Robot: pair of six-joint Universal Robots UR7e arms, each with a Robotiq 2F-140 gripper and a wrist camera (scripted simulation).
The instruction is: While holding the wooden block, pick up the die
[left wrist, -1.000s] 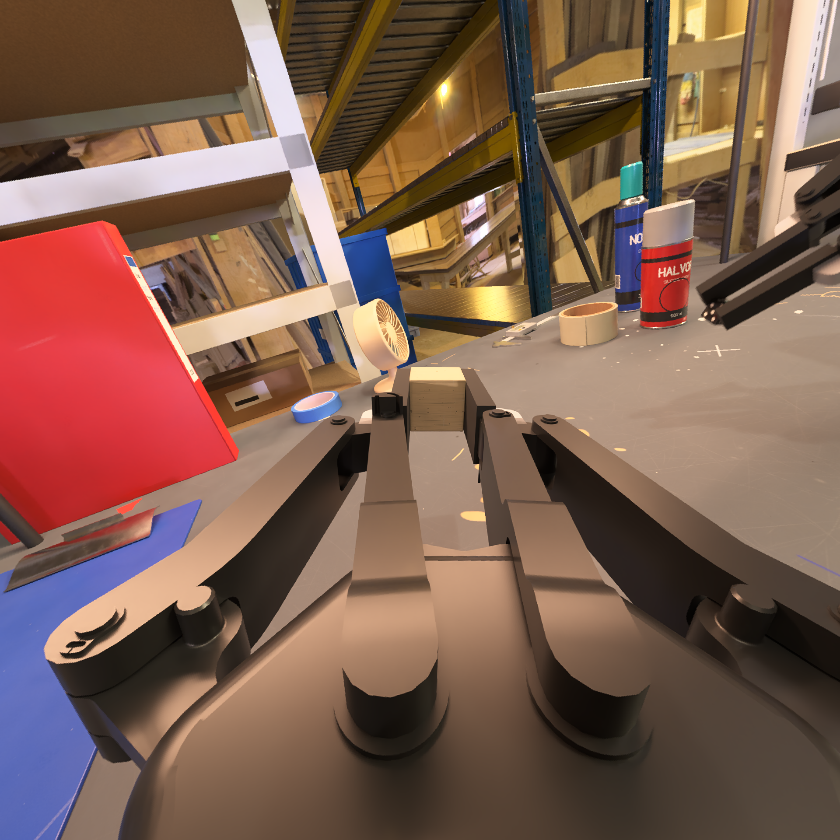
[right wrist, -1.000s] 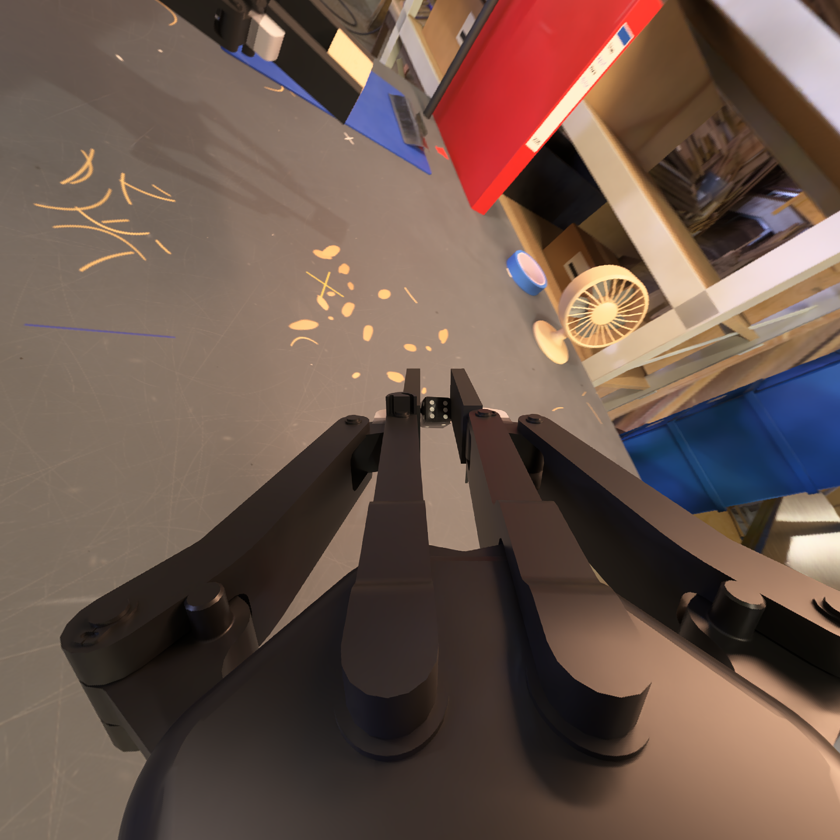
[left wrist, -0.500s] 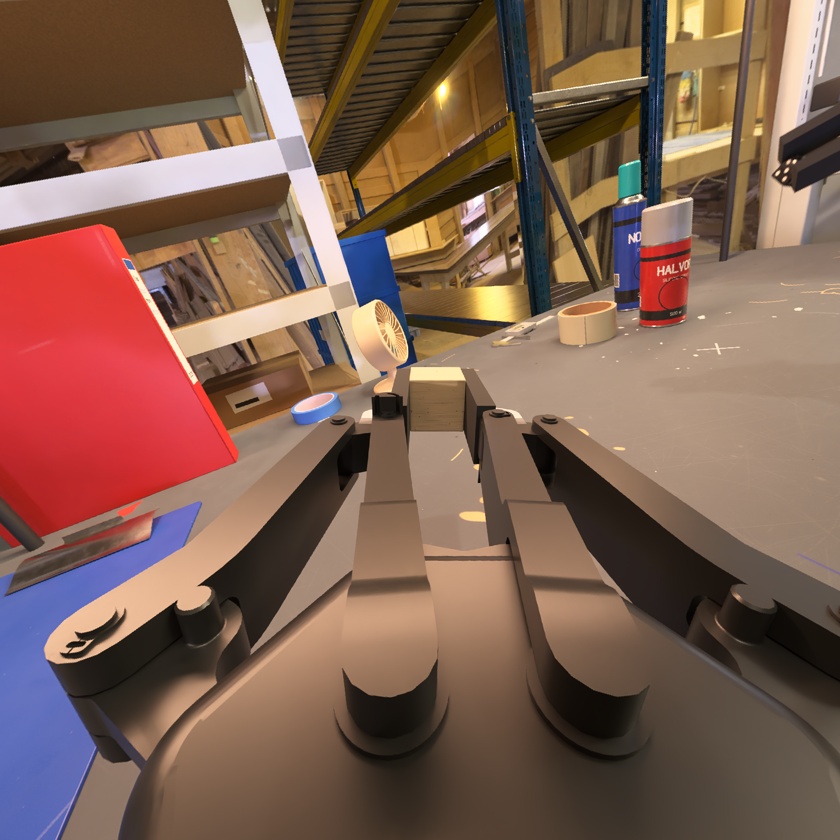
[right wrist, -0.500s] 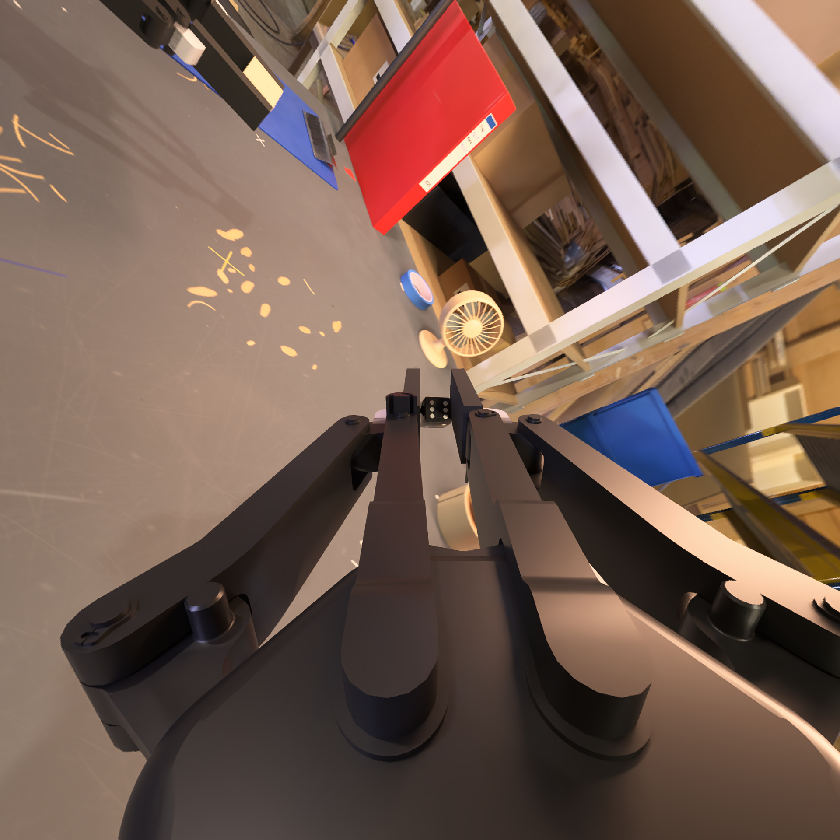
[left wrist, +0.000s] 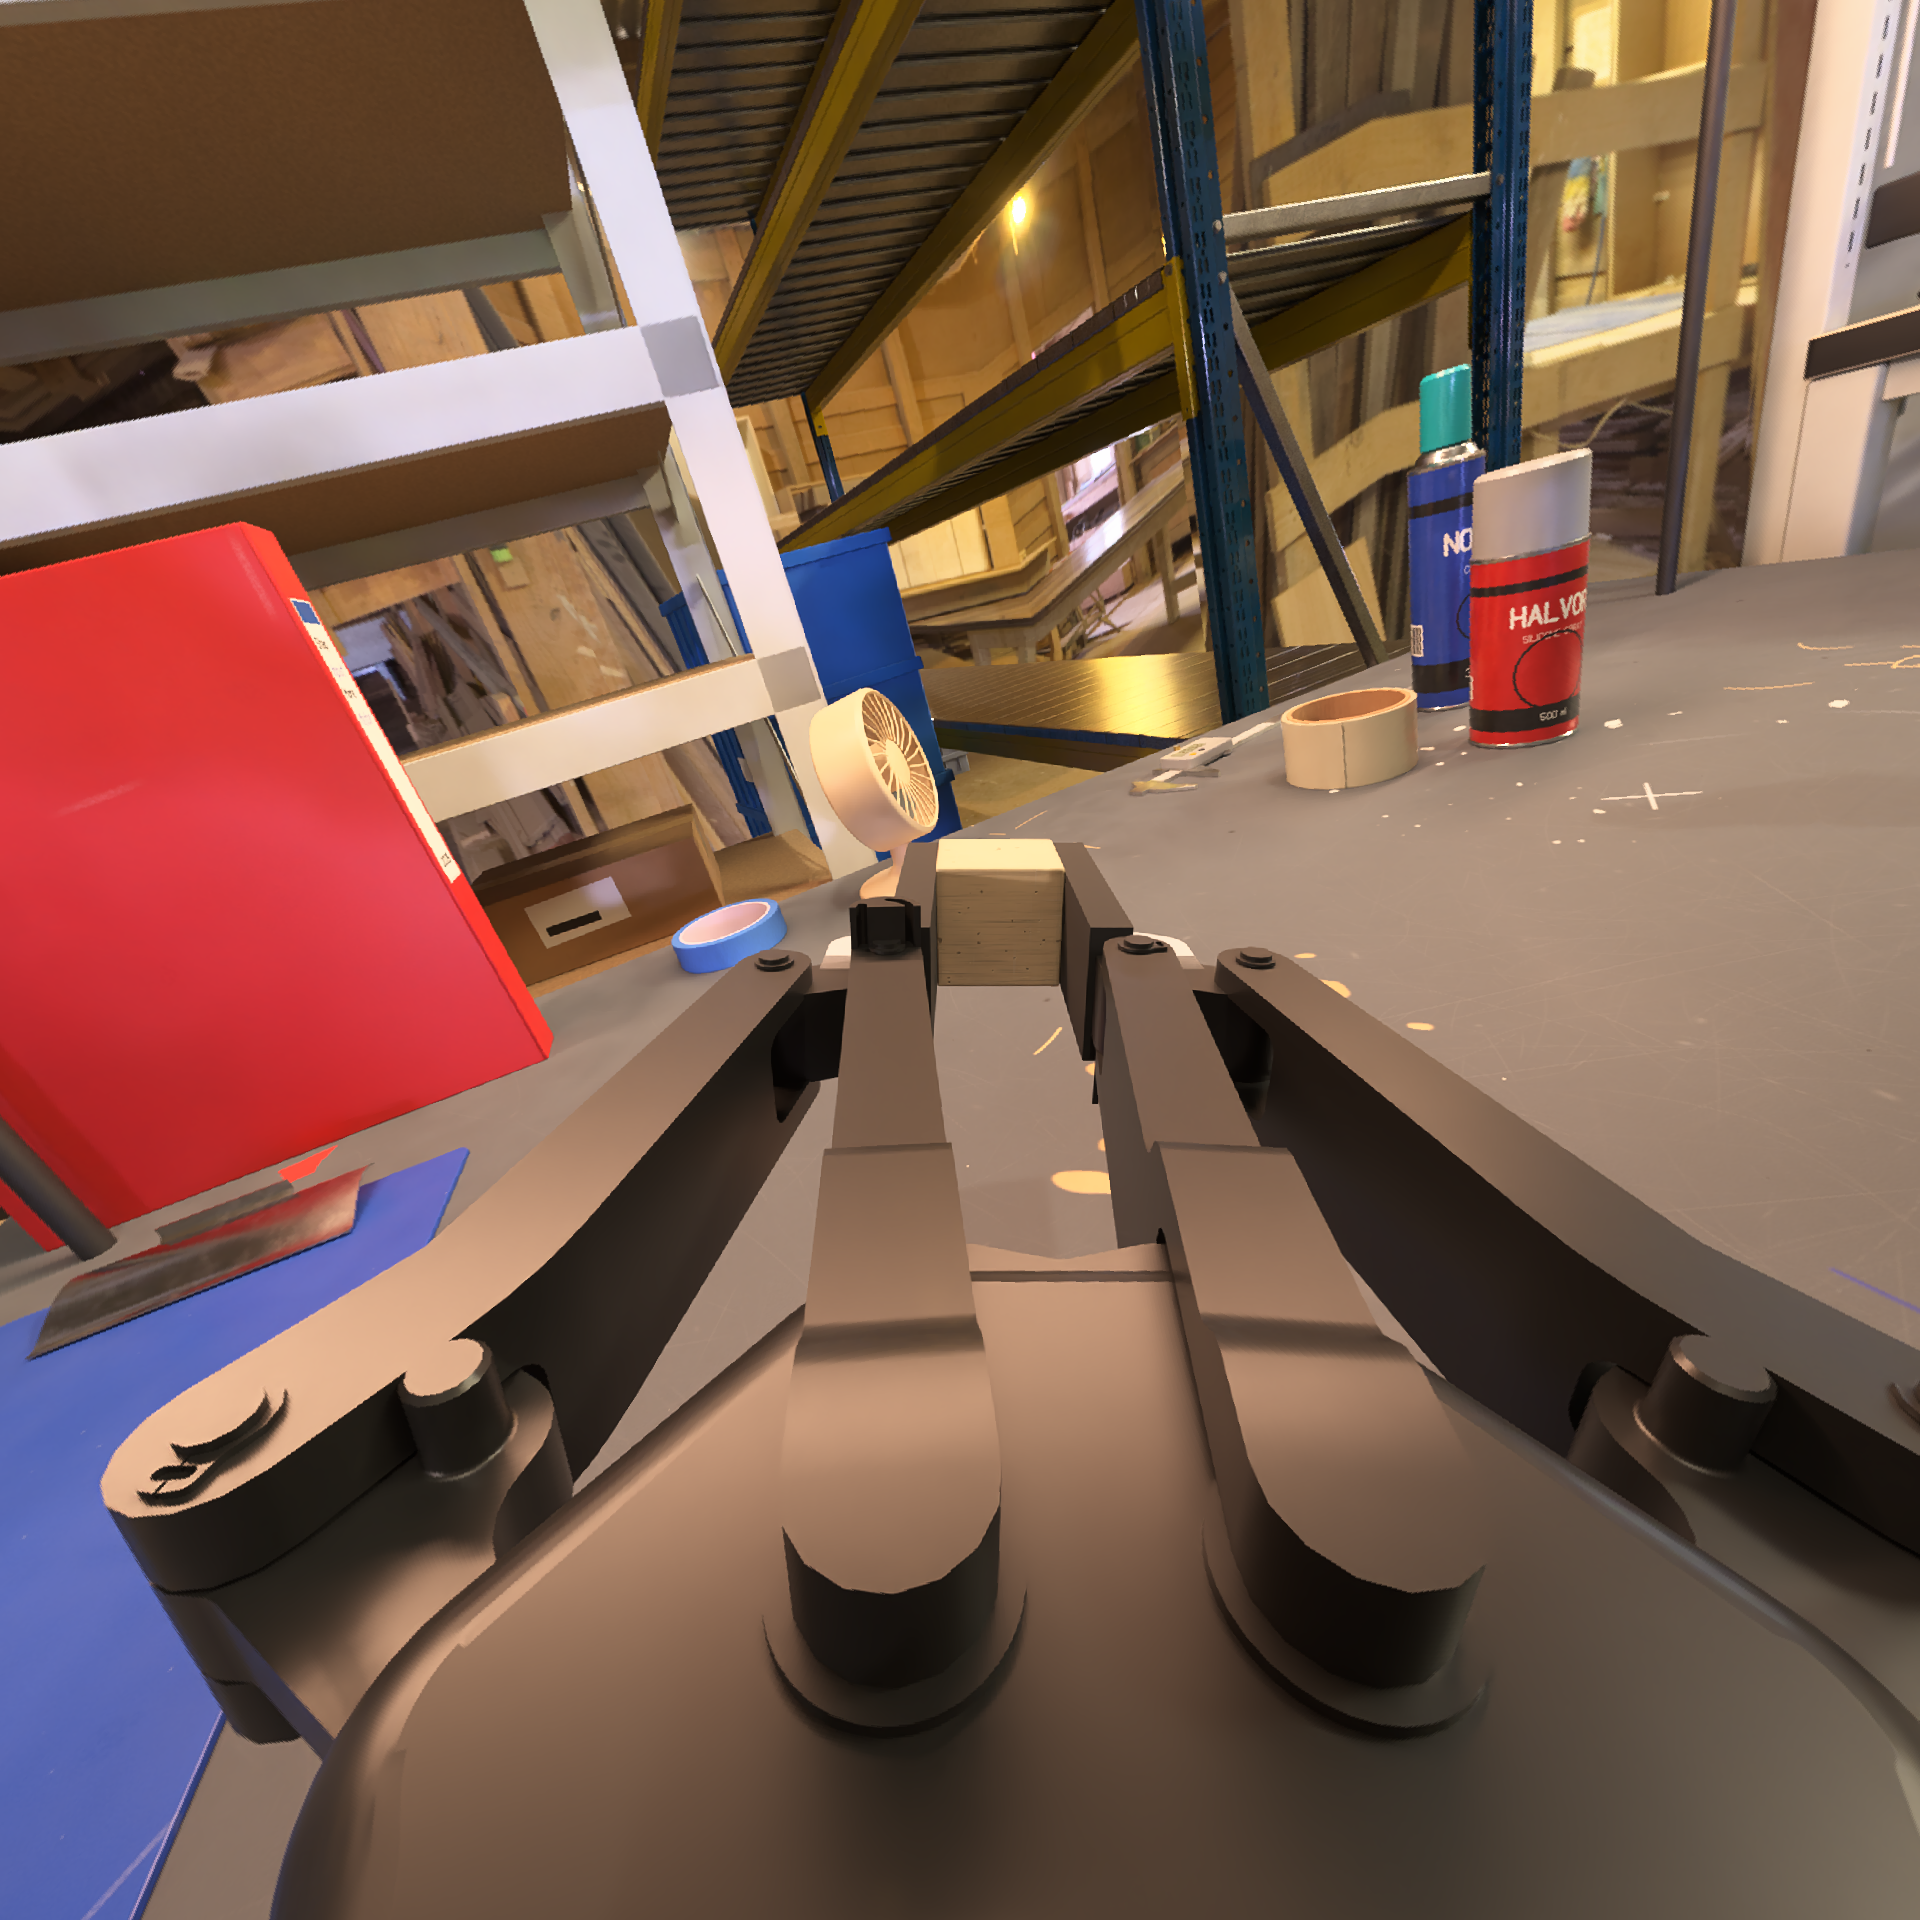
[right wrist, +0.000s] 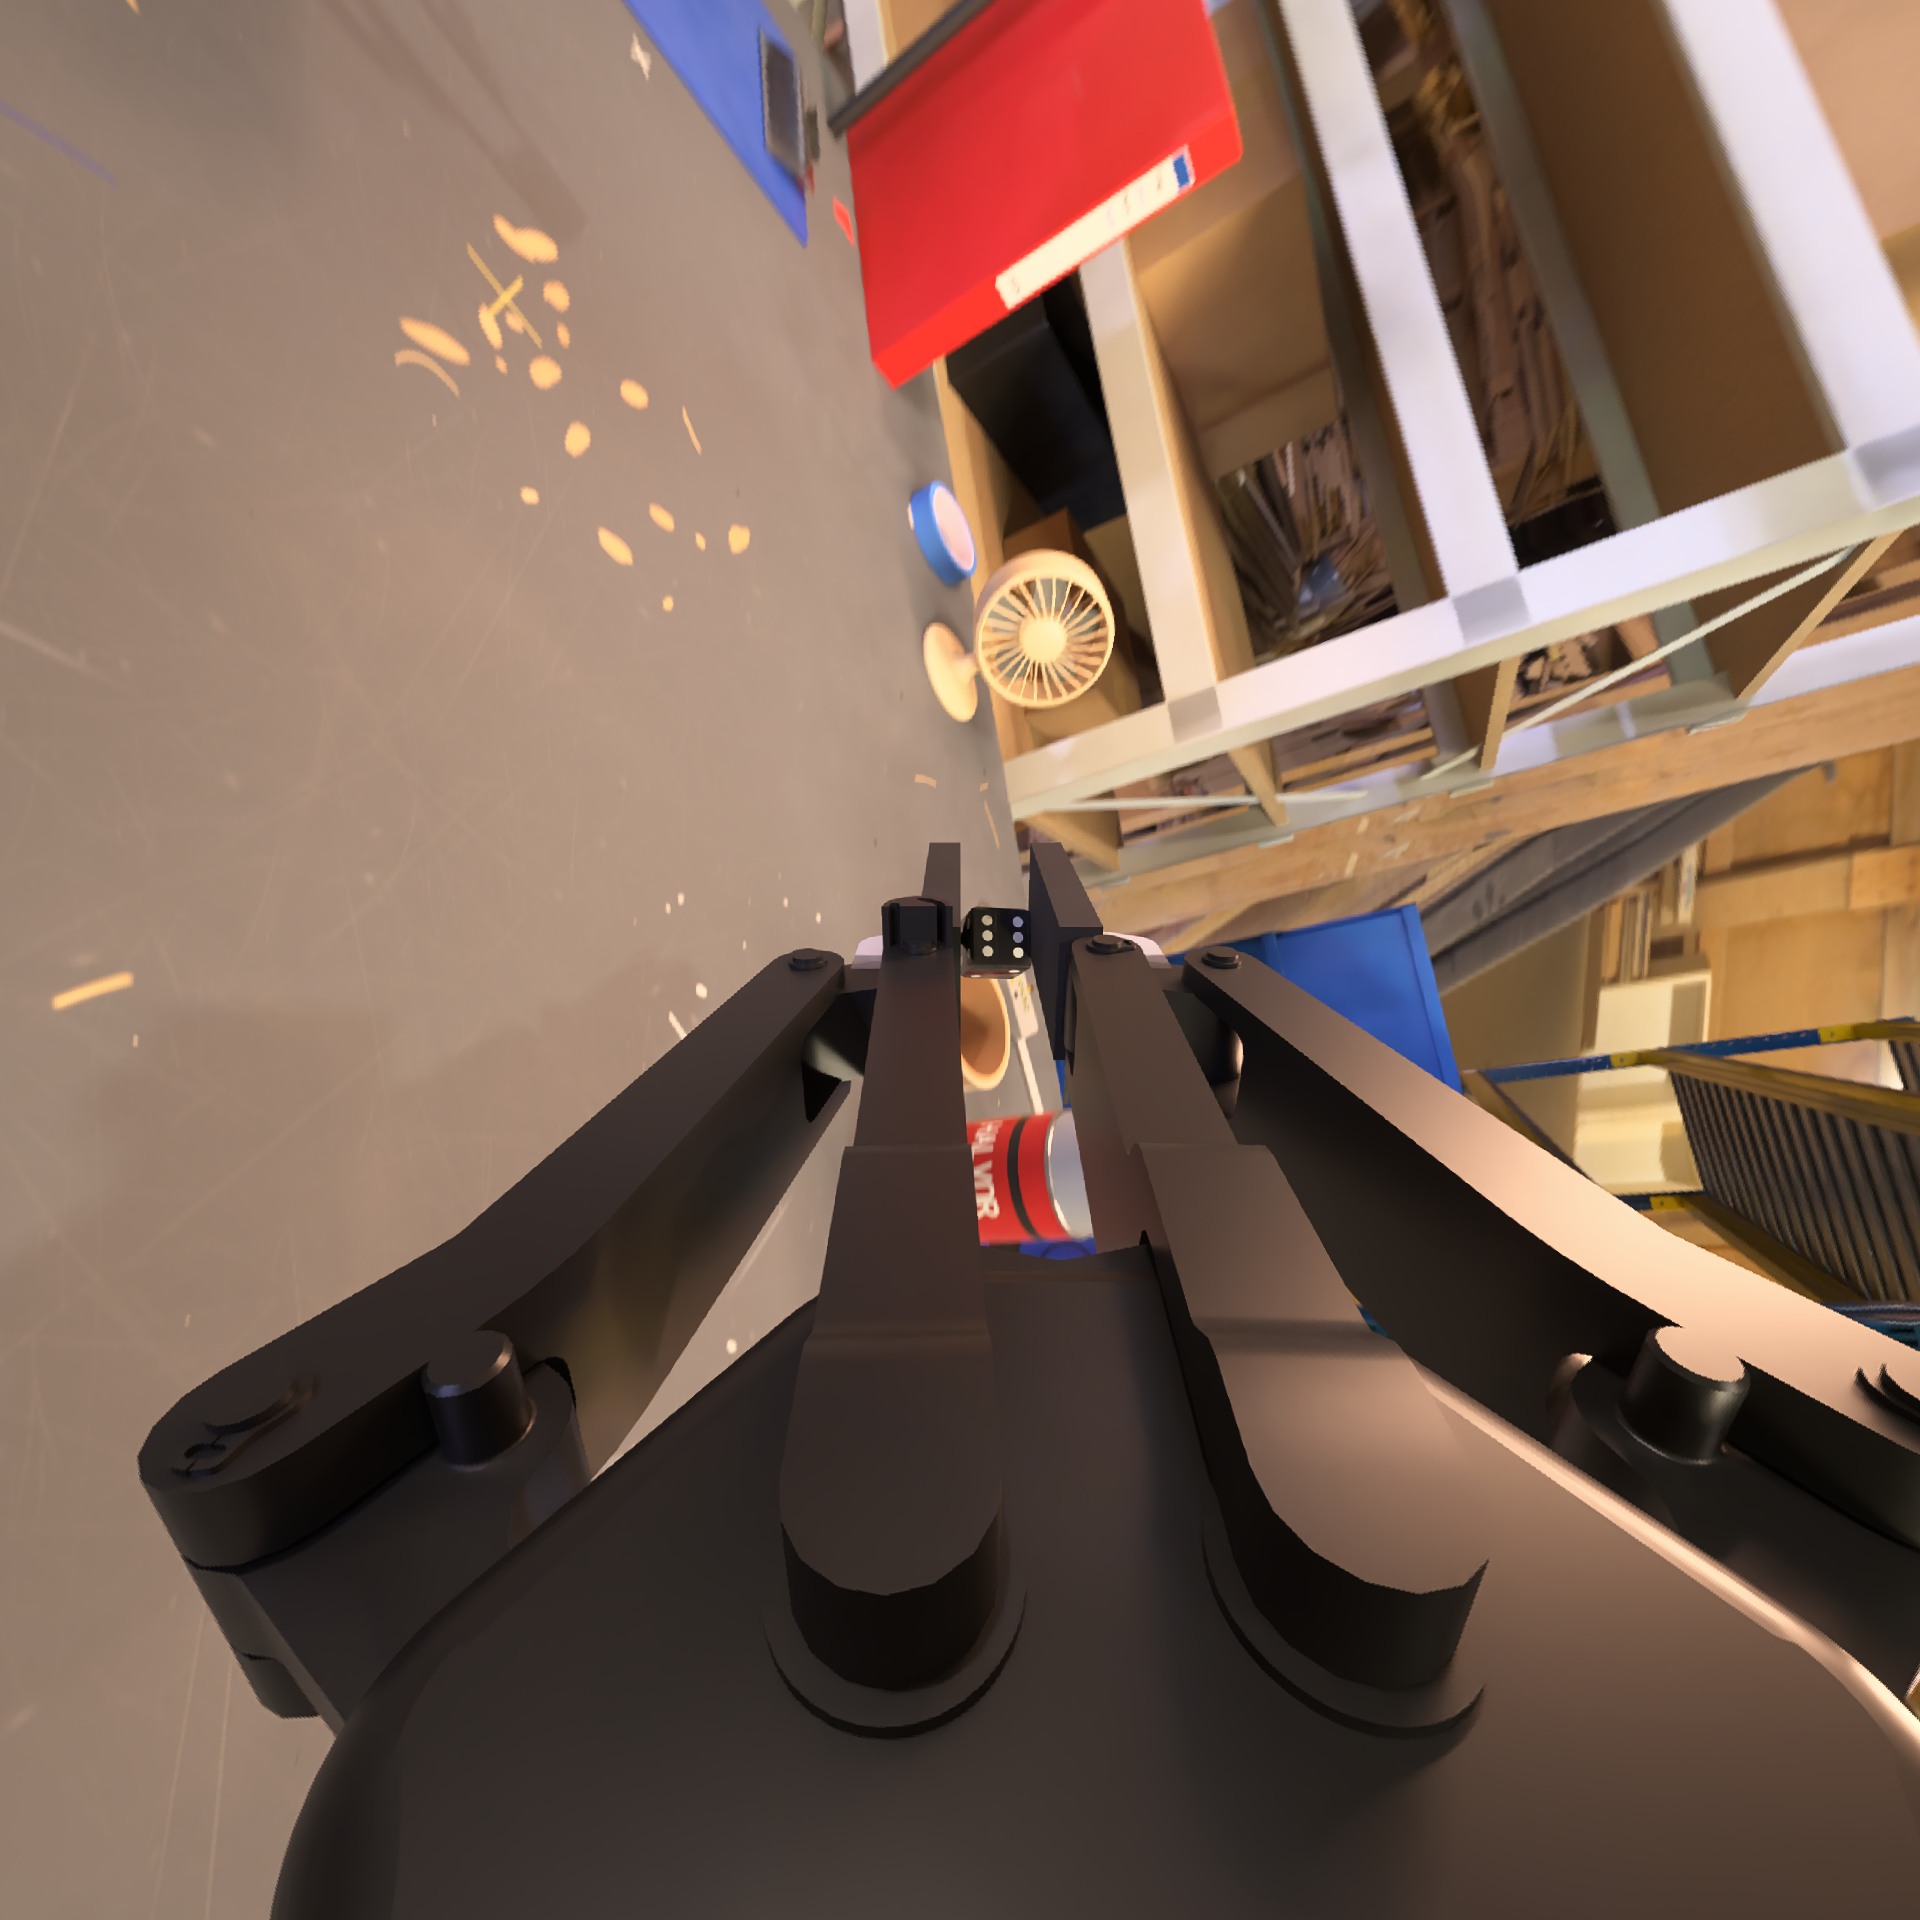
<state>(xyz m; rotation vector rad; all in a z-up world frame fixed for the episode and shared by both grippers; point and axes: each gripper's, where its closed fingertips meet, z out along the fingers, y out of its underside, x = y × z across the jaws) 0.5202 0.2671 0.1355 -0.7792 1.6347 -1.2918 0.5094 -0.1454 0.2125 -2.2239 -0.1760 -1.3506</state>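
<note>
Left gripper [left wrist: 1000, 914] clamps the block [left wrist: 997, 914], right gripper [right wrist: 995, 935] pinches the die [right wrist: 997, 935] near its fingertips; a jolt could likely slip it out.

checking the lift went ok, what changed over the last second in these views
The right end effector, shut on the die, rose and swung away from the table: it has left the left wrist view, and its own view turned toward the shelving. The left end effector stayed put, clamped on the wooden block.
</note>
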